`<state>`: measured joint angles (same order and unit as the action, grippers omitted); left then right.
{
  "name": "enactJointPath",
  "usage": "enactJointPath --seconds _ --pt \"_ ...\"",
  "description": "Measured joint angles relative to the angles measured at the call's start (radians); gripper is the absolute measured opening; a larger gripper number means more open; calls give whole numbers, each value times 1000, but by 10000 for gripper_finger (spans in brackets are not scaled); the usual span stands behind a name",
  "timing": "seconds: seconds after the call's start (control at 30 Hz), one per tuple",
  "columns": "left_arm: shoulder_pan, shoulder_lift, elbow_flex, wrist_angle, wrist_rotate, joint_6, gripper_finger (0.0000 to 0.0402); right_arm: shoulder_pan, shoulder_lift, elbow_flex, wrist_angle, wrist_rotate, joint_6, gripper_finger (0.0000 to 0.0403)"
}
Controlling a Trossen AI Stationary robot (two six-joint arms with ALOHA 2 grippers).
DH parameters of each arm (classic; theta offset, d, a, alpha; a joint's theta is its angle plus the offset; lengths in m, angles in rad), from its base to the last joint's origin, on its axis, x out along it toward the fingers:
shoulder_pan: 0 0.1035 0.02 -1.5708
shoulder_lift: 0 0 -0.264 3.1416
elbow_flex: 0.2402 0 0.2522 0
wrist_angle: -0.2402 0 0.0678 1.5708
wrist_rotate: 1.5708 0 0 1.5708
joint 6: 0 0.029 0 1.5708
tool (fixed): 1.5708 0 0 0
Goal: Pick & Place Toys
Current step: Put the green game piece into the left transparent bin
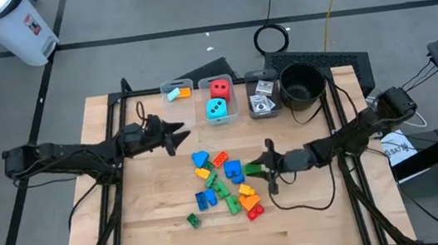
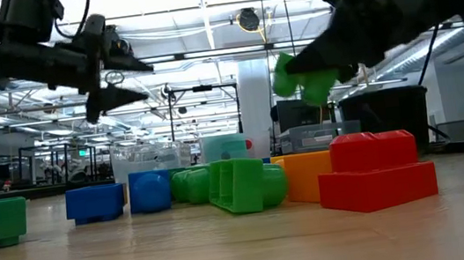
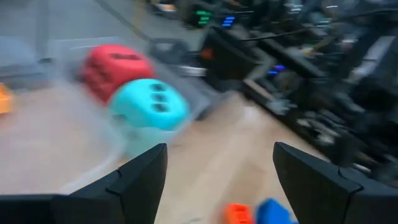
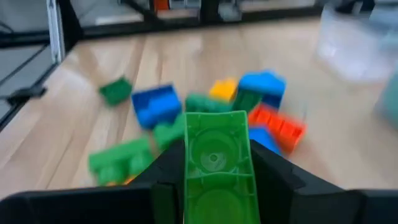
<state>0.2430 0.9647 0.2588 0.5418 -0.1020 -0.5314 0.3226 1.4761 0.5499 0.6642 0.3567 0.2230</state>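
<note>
A pile of small bricks (image 1: 222,182) in blue, green, orange, red and yellow lies on the wooden table; it also shows in the right wrist view (image 4: 186,115). My right gripper (image 1: 260,167) is shut on a green brick (image 4: 214,163) at the pile's right edge, above the table (image 2: 304,79). My left gripper (image 1: 178,132) is open and empty, in the air left of the bin with the red die (image 3: 115,67) and the teal die (image 3: 149,102). Its two fingers stand wide apart in the left wrist view (image 3: 217,180). My right gripper pinches the green brick between its two fingers, one on each long side (image 4: 186,177). The brick's hollow underside faces the wrist camera. The fingers come from the table's right side, roughly level. The brick is lifted clear of the table and the pile (image 2: 304,79).
Three clear bins stand in a row at the far edge: one with small orange and teal pieces (image 1: 176,92), one with the dice (image 1: 218,97), one with cards (image 1: 263,97). A round black pot (image 1: 302,83) stands to their right. A single green brick (image 1: 192,219) lies near the pile.
</note>
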Motion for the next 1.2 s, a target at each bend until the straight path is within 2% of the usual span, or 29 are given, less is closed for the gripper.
enactJointPath --seconds 0.17,0.27,0.43,0.57,0.83,1.2 --pt "-73 113 0 198 24 -36 296 -58 0 0 70 -15 -227 108" --pt "-121 202 29 256 24 -71 296 -78 0 30 51 -2 -370 108" --pt "-196 363 143 246 25 -81 296 -79 0 121 -4 164 -649 108" --pt "-231 477 270 248 27 -68 296 -72 0 164 -28 252 -813 108" --pt "-260 632 458 223 28 -25 296 -72 0 172 -33 275 -844 108" --pt "-260 759 587 212 27 -26 296 -67 0 173 -33 276 -862 108"
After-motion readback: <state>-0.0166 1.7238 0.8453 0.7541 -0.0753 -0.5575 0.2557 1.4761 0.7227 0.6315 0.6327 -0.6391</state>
